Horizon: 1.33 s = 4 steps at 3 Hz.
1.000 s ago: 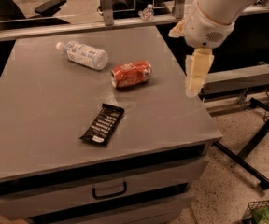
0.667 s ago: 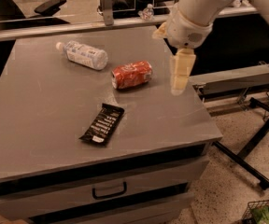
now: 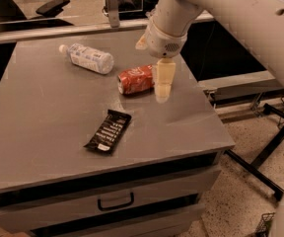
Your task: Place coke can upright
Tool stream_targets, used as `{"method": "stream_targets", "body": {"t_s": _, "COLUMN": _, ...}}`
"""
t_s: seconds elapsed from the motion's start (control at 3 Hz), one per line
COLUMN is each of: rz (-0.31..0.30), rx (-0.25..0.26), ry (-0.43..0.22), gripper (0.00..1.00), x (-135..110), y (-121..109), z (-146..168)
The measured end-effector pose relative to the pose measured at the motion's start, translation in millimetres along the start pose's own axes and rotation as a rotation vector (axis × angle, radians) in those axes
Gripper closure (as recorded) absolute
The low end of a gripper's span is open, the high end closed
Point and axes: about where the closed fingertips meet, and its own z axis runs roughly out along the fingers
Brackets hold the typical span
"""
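The coke can (image 3: 135, 79) is red-orange and lies on its side near the middle of the grey table (image 3: 43, 127), its length running left to right. My gripper (image 3: 163, 84) hangs from the white arm just to the right of the can's right end, pointing down, about a hand's width above the table top. It holds nothing that I can see. From this angle only one cream finger face shows.
A clear plastic water bottle (image 3: 88, 58) with a white cap lies on its side at the back left. A flat black snack bar wrapper (image 3: 108, 131) lies in front of the can. The table's right edge is a short way to the right of the gripper. Drawers sit below the top.
The arm and gripper have moved left across the table, from beyond the can's right side to right beside its right end. The can, bottle and wrapper have not moved.
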Motion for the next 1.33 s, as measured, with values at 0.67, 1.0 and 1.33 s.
{"method": "stream_targets", "body": {"t_s": 0.67, "rz": 0.005, "rx": -0.038, "ry": 0.027, "gripper": 0.00, "x": -12, "y": -21, "z": 45}}
{"method": "stream_targets", "body": {"t_s": 1.0, "rz": 0.018, "rx": -0.046, "ry": 0.058, "gripper": 0.15, "x": -18, "y": -29, "z": 52}}
{"method": "stream_targets", "body": {"t_s": 1.33, "rz": 0.016, "rx": -0.054, "ry": 0.103, "gripper": 0.38, "x": -25, "y": -37, "z": 50}}
